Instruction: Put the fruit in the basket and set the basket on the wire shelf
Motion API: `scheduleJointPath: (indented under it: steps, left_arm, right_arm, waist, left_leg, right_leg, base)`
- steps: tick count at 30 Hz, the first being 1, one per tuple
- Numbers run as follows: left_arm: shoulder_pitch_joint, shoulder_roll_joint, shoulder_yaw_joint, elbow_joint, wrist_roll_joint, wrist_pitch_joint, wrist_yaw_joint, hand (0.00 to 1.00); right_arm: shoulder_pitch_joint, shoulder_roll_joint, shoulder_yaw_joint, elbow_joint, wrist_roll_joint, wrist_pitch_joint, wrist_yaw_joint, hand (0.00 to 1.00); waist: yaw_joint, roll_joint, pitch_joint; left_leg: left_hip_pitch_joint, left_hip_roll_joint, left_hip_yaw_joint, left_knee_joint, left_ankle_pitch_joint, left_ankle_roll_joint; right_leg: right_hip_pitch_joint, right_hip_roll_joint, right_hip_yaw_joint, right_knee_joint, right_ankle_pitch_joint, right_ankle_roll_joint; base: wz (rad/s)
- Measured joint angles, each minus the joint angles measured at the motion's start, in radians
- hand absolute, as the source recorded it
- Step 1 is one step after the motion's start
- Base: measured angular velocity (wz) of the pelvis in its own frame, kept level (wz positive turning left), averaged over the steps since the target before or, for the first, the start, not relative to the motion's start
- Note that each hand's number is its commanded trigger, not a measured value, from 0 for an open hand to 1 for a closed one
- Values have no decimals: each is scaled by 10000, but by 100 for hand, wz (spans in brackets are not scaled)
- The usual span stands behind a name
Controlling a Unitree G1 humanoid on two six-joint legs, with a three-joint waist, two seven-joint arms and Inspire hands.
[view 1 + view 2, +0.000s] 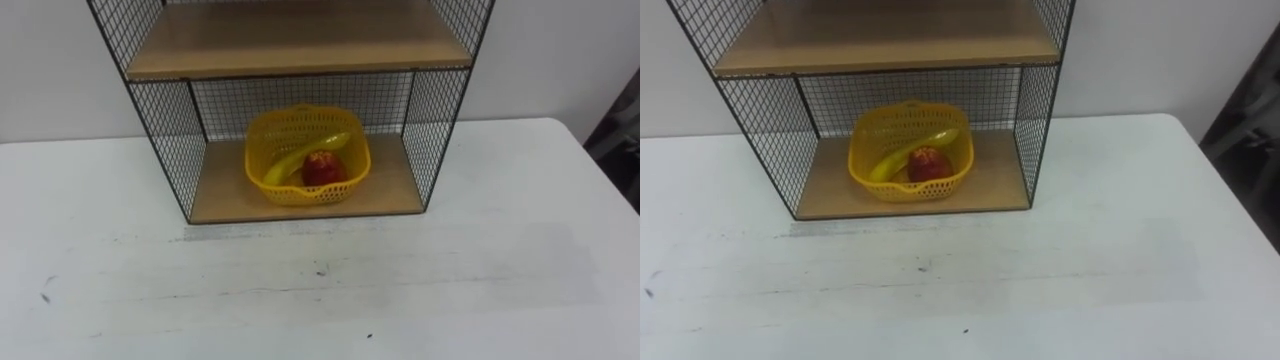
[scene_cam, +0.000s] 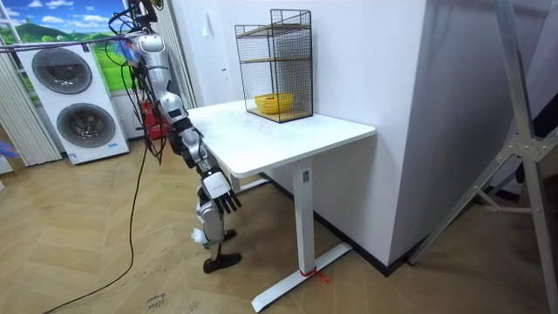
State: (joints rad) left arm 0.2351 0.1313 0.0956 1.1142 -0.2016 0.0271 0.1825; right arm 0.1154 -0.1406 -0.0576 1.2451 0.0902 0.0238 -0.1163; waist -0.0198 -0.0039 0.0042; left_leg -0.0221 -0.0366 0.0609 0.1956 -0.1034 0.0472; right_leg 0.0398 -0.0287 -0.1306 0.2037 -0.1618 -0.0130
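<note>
Yellow basket [image 1: 306, 193] on wire shelf [image 1: 396, 186]; room view: right hand [image 2: 224, 199] hanging.

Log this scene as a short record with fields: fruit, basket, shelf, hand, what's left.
Fruit: yellow banana and red apple, both inside the yellow plastic basket
Basket: on the bottom wooden board of the black wire shelf
Shelf: standing on the white table, against the wall
Right hand: hanging beside the table, fingers relaxed, empty
Left to do: nothing apparent
</note>
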Motion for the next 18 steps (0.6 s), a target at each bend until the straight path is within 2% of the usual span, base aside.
scheduleJointPath:
  steps: [3,7,13,18]
  left_arm:
    - [-20,-64,-67,1,14,135,2,0]
    - [-27,-47,-203,20,598,316,16,0]
    - [-13,-51,-203,18,1664,758,24,0]
    - [-17,-51,-203,19,1981,1014,35,0]
  right_arm:
    - [28,26,179,114,78,52,114,0]
    - [55,12,261,427,-69,405,257,0]
    - [236,-7,285,533,-1128,1221,646,0]
    - [242,-3,347,653,-2148,1764,883,0]
  waist:
    - [-1,-52,4]
    - [-31,-105,38]
    - [-27,-151,12]
    - [-25,-195,-14]
  left_leg:
    - [32,43,85,0,0,-1]
    - [129,50,74,0,-1,0]
    - [175,51,70,1,1,-4]
    - [229,51,71,1,1,-4]
  right_leg:
    - [14,36,108,4,6,-12]
    - [112,60,154,-10,7,-20]
    - [151,59,158,-1,5,-23]
    - [202,57,156,1,6,-24]
  base:
    - [-4]
    - [-2]
    - [0]
    - [0]
